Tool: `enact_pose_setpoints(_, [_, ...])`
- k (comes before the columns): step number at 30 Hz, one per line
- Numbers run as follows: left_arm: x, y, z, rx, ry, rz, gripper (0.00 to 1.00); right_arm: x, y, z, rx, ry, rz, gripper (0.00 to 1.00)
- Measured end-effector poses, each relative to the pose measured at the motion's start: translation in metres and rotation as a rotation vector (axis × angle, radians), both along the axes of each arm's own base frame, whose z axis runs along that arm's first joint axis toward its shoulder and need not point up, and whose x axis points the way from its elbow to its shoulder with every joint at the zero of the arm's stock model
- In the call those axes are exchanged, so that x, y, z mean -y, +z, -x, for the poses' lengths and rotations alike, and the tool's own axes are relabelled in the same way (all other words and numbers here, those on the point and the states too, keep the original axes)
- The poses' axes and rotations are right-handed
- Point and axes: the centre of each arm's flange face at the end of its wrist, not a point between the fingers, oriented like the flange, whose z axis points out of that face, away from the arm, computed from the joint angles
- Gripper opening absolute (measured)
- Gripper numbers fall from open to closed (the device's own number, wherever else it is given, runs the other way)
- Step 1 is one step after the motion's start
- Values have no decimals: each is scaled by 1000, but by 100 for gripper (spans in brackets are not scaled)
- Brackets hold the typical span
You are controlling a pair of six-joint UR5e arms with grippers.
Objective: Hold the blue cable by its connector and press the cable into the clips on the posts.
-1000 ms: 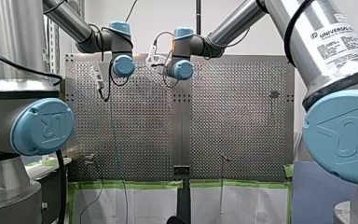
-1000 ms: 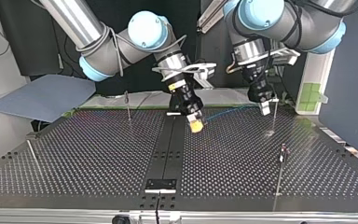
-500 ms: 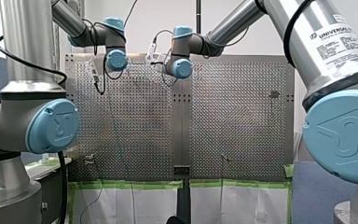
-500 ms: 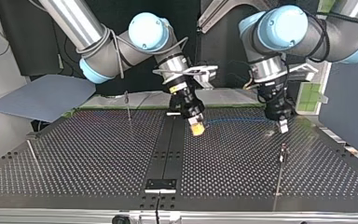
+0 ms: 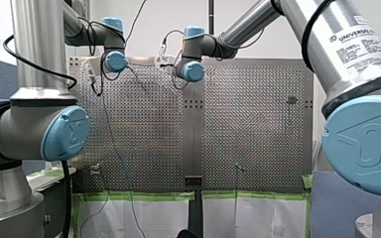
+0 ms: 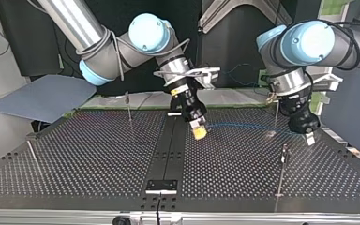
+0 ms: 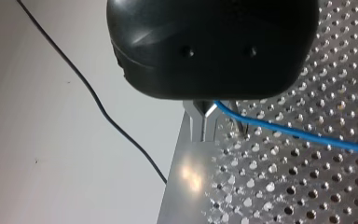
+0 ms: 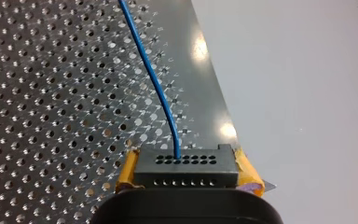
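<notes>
Right claw (image 6: 198, 131) pinches the black connector (image 8: 186, 165), left claw (image 6: 310, 138) nips the blue cable (image 6: 243, 125) further along, stretched high over the table (image 6: 98, 159) btwn them, passing a post (image 6: 276, 112); can't see any clip filled yet, so pressing's prob. all left.

Front camera sits at shoulder height, my left arm (image 5: 39, 59) at 9 o'clock, my right arm (image 5: 337, 44) at 3 o'clock, looking over the perforated surface (image 5: 248, 124). Top camera faces back, steeply down, from the far edge. Wrist cameras look closely along their fingers (image 7: 200, 126); these two share the blue cable (image 6: 239, 125).
</notes>
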Motion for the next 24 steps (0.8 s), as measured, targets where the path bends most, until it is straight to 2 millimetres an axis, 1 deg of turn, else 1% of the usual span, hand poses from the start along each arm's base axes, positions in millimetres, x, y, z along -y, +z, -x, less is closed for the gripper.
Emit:
enact_pose_setpoints(4, [-8, 1, -6, 1, -10, -9, 0, 0, 6, -2, 9, 3, 8, 0])
enact_pose_setpoints(10, [-11, 3, -14, 5, -34, -20, 0, 2, 13, -3, 19, 0, 14, 0])
enact_pose_setpoints(16, [-12, 2, -20, -2, -48, -30, 0, 7, 14, 0, 23, -16, 13, 0])
enact_pose_setpoints(24, [-15, 10, -27, 15, -61, -36, 0, 12, 14, 3, 27, -35, 10, 0])
